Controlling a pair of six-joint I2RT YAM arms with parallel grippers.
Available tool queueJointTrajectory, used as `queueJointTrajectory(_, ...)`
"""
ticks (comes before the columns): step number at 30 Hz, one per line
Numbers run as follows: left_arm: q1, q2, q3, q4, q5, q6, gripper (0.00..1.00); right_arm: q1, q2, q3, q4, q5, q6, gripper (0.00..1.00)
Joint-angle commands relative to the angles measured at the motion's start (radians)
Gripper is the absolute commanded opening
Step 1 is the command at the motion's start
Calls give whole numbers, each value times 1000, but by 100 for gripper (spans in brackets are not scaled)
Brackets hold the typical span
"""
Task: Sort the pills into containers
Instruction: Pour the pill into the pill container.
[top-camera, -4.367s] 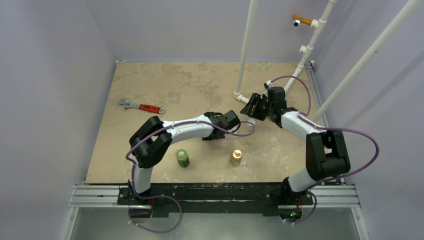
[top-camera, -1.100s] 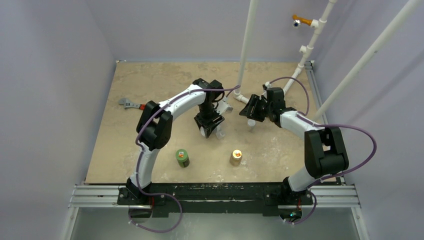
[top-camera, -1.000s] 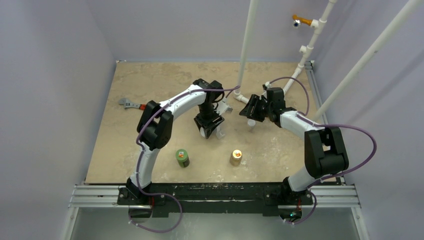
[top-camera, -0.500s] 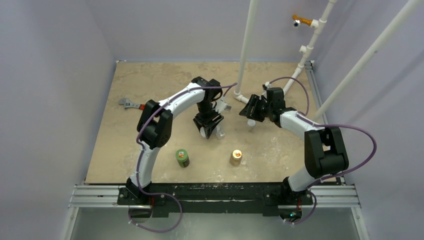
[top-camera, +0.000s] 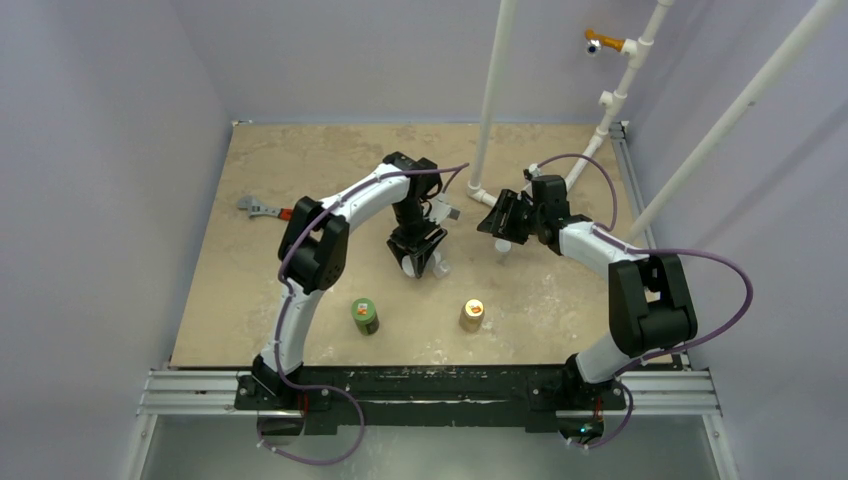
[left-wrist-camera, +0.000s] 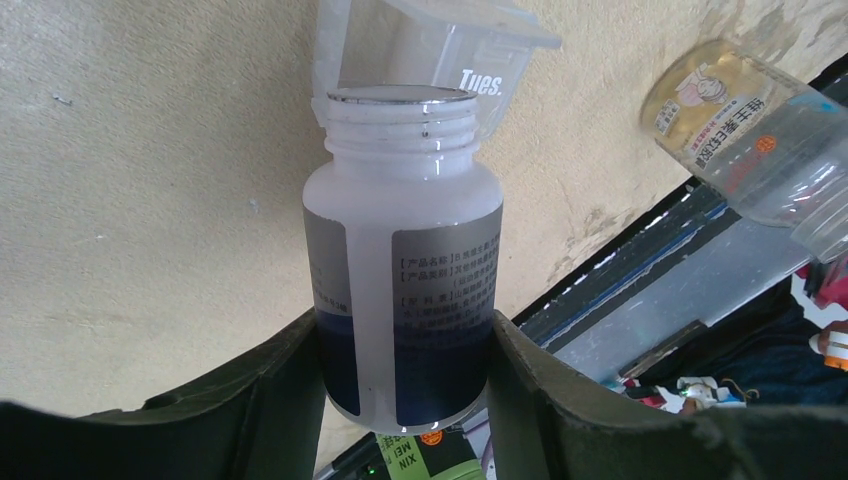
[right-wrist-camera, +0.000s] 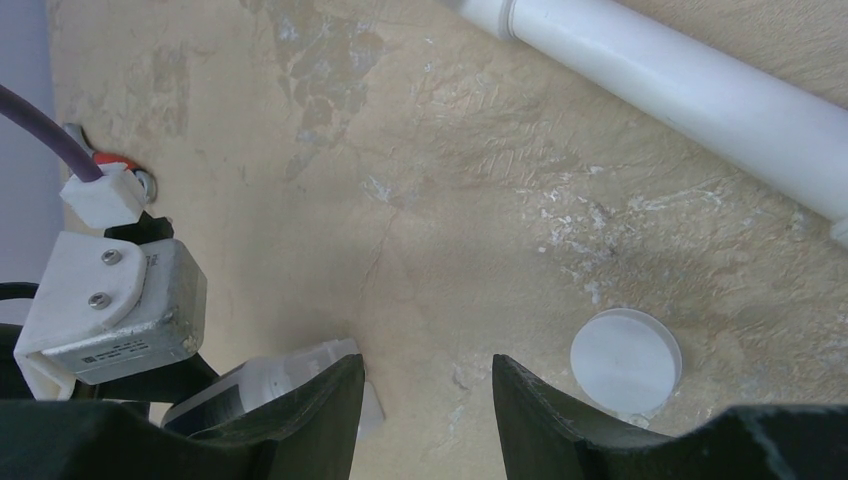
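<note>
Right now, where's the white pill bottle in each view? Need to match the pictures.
Top external: white pill bottle mid-table, just beyond the green bottle.
Left wrist: bottle centre frame, uncapped, clamped in the left end effector.
Right wrist: bottle bottom left, only partly showing.
Shared landmark: the clear case by the bottle's mouth in the top and left wrist views; not clear in the right wrist.
</note>
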Motion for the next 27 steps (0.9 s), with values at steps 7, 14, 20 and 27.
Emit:
queueJointTrajectory(7, 20, 19, 51, -45, 54, -60, 0, 7, -1, 30, 29, -36, -5, 50)
queueJointTrajectory(14, 19, 28, 56, -69, 24, -84, 0, 9, 3, 32, 29, -45, -4, 50)
queueJointTrajectory(20, 19, 5, 42, -87, 3, -90, 0, 15, 4, 36, 29, -50, -4, 50)
queueJointTrajectory(27, 19, -3, 32, -96, -1, -91, 0, 41, 13, 39, 30, -57, -6, 50)
